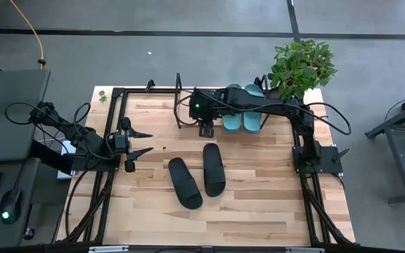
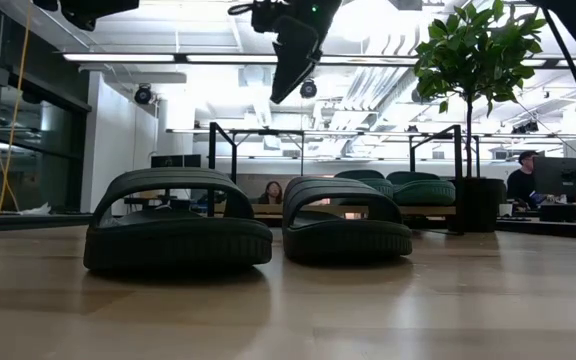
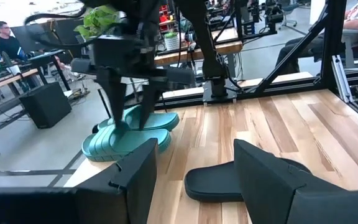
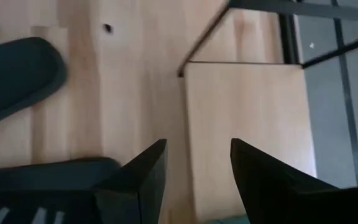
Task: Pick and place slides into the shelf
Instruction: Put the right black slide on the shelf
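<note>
Two teal slides (image 1: 243, 116) lie side by side, soles down, on the right part of the shelf (image 1: 188, 112) at the table's far side; they also show in the left wrist view (image 3: 126, 140). Two black slides (image 1: 185, 183) (image 1: 214, 169) rest soles down on the table's middle, seen close in the low view (image 2: 178, 235) (image 2: 346, 222). My right gripper (image 1: 206, 128) hangs open above the shelf's near edge, just left of the teal slides, pointing steeply down with nothing between its fingers (image 4: 197, 162). My left gripper (image 1: 143, 141) waits open at the table's left side.
A potted plant (image 1: 301, 67) stands at the far right corner beside the shelf. A black tube frame (image 1: 114, 126) runs around the tabletop. The shelf's light board (image 4: 247, 118) is bare left of the teal slides. Bare wood (image 1: 259, 204) lies near the front edge.
</note>
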You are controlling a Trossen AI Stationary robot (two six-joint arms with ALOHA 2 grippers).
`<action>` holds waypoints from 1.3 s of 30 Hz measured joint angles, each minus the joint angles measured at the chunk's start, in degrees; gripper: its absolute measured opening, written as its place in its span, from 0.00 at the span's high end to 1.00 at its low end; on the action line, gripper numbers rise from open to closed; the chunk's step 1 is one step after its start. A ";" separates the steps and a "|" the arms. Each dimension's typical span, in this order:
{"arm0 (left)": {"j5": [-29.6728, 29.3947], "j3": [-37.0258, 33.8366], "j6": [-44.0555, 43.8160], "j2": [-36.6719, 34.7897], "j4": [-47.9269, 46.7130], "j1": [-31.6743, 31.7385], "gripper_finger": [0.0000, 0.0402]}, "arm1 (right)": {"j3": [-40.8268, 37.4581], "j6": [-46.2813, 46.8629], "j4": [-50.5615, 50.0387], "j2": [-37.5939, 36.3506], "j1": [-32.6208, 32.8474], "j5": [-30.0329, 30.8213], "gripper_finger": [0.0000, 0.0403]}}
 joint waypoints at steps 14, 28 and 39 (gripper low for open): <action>-0.02 0.00 -0.11 0.00 0.02 0.00 0.52 | 0.00 3.19 1.17 -0.02 10.82 3.14 0.59; 0.80 0.00 -4.28 0.00 -0.08 -0.01 0.52 | -0.07 7.42 2.90 -0.02 22.42 16.20 0.59; 3.66 0.00 -17.59 0.09 -3.10 0.00 0.52 | -0.07 15.69 3.28 0.20 28.75 24.23 0.59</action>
